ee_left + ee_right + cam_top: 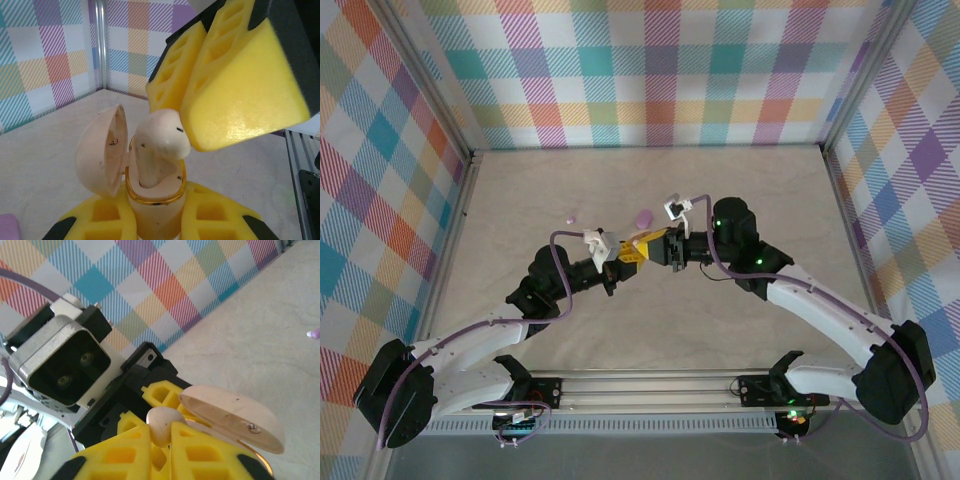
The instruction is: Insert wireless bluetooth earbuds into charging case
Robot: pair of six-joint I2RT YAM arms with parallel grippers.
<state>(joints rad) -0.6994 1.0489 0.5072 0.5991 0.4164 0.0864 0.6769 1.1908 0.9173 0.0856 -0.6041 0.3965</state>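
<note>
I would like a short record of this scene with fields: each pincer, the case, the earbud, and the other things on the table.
left pincer: shut on the cream case
lid: open, swung to one side
cream earbud: stem down in the case, head above the rim
right pincer: fingertips at the earbud's head; grip unclear
table: purple case and a small purple bud, lying apart

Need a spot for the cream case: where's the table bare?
Bare: the strip under the back wall, the stretch outside the right arm, the pocket between the arms. Crowded: centre, left claw holds the cream case, right claw its cream bud, purple case and purple bud beyond.
</note>
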